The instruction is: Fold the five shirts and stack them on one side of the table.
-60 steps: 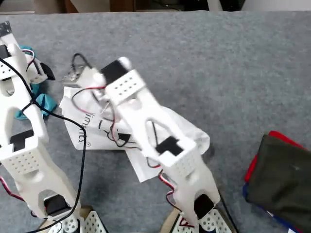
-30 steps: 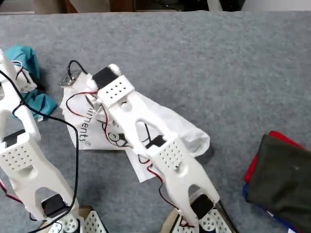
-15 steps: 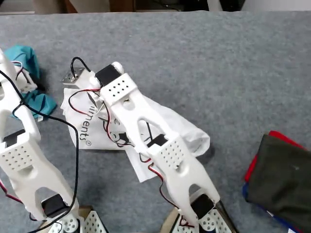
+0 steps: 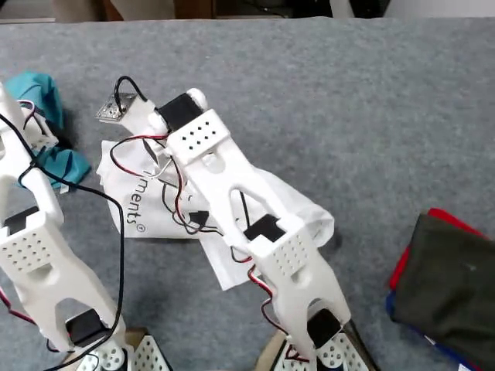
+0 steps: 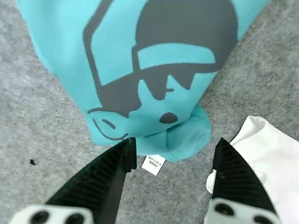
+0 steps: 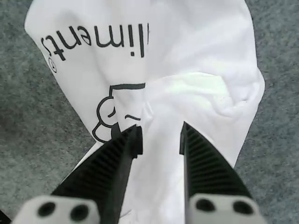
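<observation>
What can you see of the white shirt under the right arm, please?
The white shirt is soft cloth with black lettering and a cartoon outline printed on it. It lies crumpled and partly folded, not flat, on the grey table, left of centre. The right gripper hangs open just above its creased middle; whether it touches is unclear.

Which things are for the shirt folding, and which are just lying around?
For the job:
- white shirt, under the right hand
- teal shirt, under the left hand
- stack of folded shirts at the table's side

Just there:
- grey table cover
- tiny dark speck on it
</observation>
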